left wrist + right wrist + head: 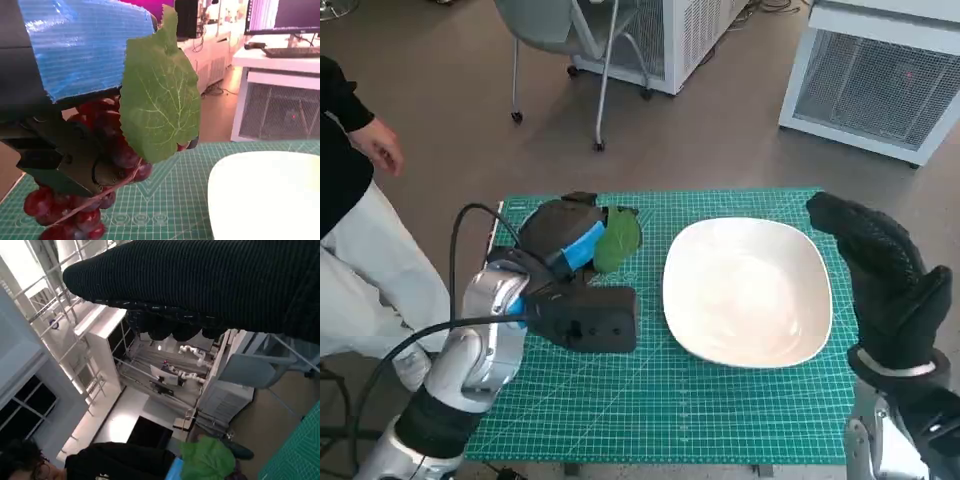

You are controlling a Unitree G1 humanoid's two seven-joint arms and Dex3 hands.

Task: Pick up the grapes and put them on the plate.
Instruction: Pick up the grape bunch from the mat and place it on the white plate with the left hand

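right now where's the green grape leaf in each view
Head view: leaf beside the left hand, left of the plate.
Left wrist view: picture's centre, over the grapes.
Right wrist view: green patch at the lower edge.
Shared landmark: green cutting mat.

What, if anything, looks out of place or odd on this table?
Nothing stands out. The left hand holds the grapes up over the green mat, their leaf intact; the white plate lies flat and bare.
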